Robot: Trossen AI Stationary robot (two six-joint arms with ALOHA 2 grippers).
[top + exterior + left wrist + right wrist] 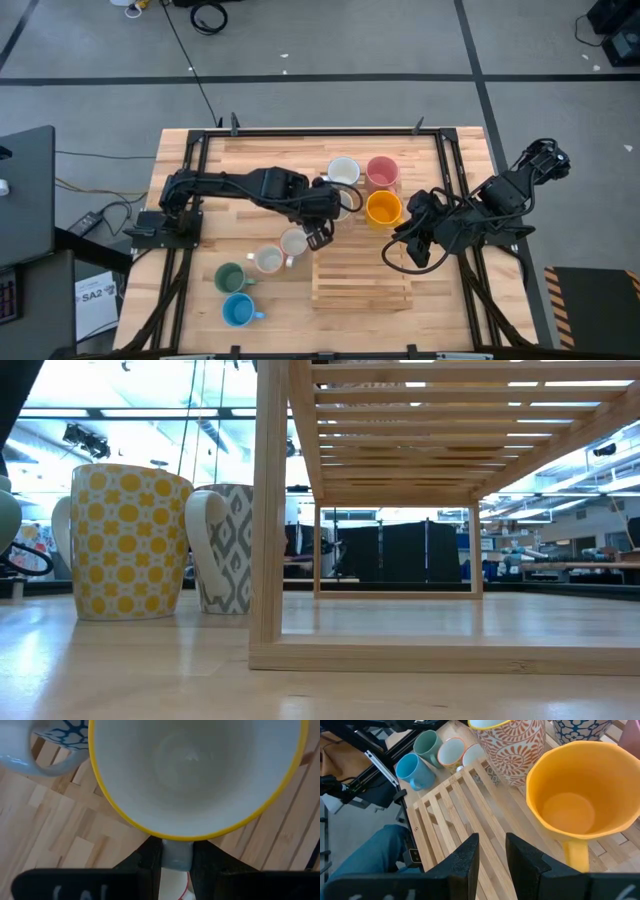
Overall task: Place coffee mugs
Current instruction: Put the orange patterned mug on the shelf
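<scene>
A sheet off the tabletop's (200,150) left edge carries the one legible label (92,294), which seems to read "SA2". Left of the left jaws (318,236) sit the blue mug (238,311), green mug (231,277) and a cream mug (268,260), with another cream mug (294,241) just beside them. Those jaws pinch the handle of a yellow-rimmed mug (197,775), near a blue-patterned mug (60,740). Beyond stand a white mug (343,171) and the pink mug (382,171); the wooden rack (362,270) lies between both arms. The right jaws (492,851) stand slightly spread, empty, the orange mug (384,208) close beside.
</scene>
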